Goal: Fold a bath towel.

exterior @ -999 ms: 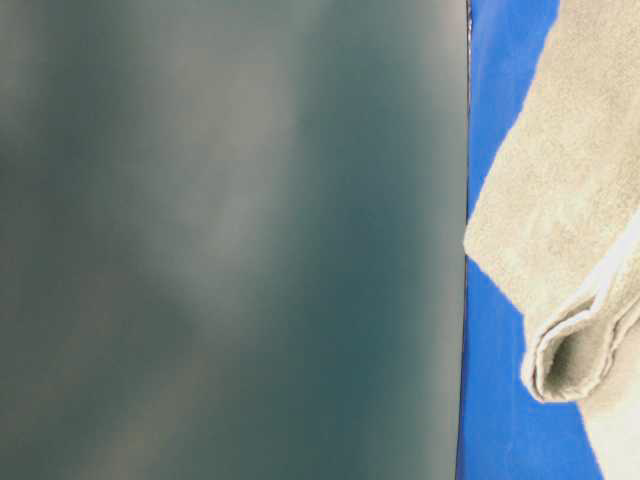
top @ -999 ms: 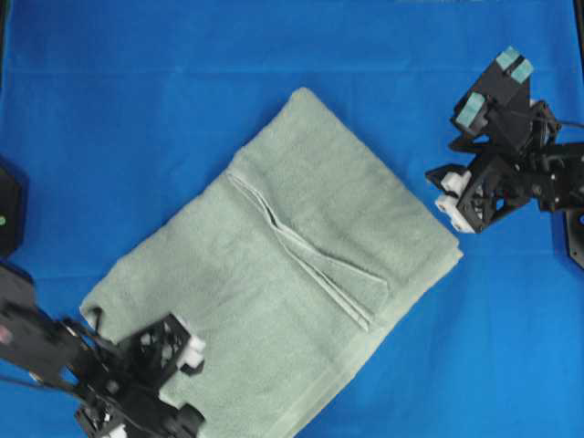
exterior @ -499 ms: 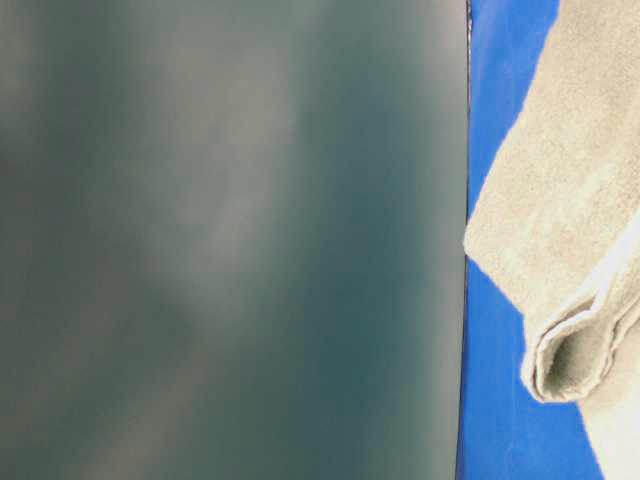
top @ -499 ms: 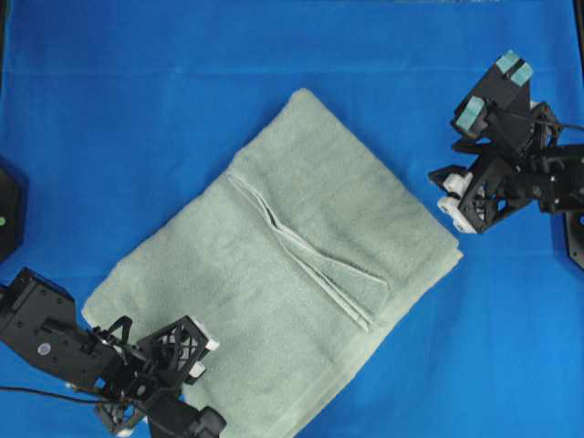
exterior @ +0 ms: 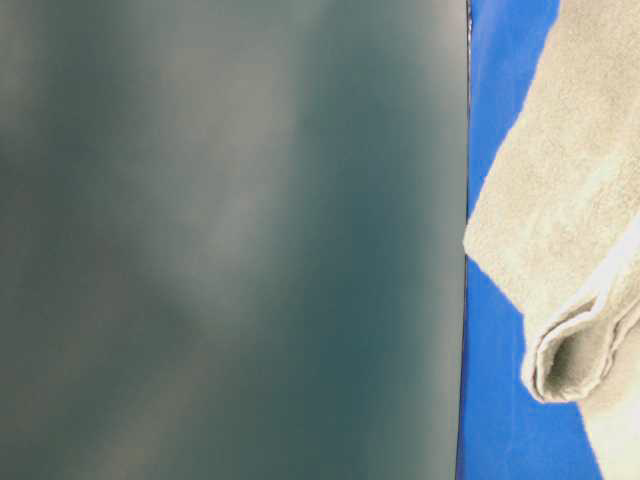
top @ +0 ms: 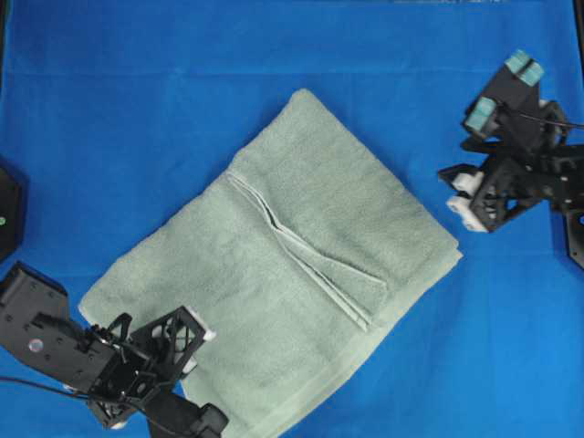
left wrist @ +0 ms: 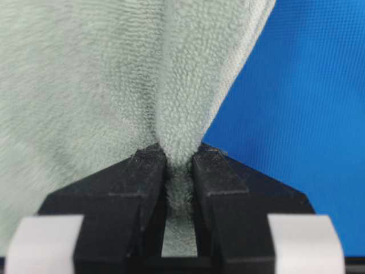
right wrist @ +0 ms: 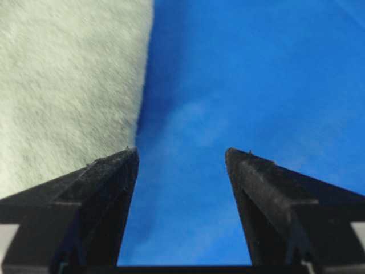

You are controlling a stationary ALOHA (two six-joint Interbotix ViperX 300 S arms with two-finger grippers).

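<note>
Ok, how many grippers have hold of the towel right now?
1. The left gripper is shut on a pinch of the towel partway along its lower-left edge. The right gripper hangs open over the blue cloth beside the towel's right edge.

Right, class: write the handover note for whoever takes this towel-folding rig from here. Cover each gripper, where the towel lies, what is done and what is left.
Left gripper: jaws shut on a pinch of the bath towel partway along its lower-left edge.
Right gripper: jaws open, holding nothing, above the blue cloth surface just off the towel's right edge.
Towel: lying diagonally mid-table, already folded at least once, with hemmed edges layered across its middle.
Left: lift the gripped edge, carry it over for the next fold, then flatten.
</note>
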